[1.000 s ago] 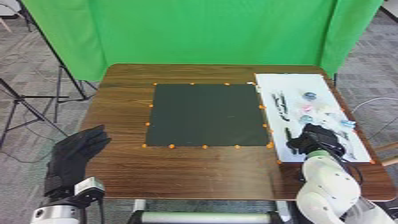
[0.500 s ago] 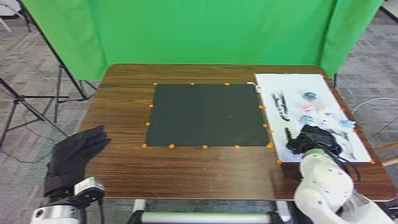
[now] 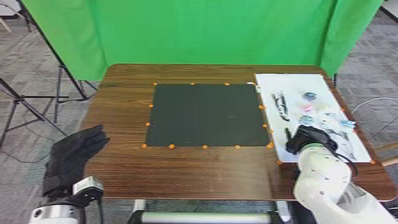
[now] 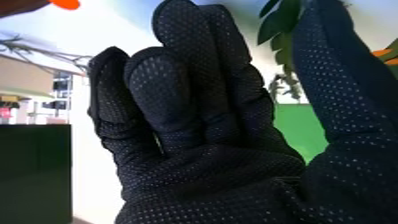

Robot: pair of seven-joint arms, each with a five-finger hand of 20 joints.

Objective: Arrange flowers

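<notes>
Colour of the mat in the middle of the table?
The mat is a dark greenish grey, nearly black; the head view shows it best.

Head view, right side: pink item (image 3: pixel 308 108) too small to identify; right arm (image 3: pixel 322 172) cut off, bottom edge.

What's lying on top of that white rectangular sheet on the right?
On the white rectangular sheet I see a small pink bloom, bluish blooms and long, thin dark pieces. Anything beneath the black-gloved right robot hand is covered, so I can't tell.
</notes>
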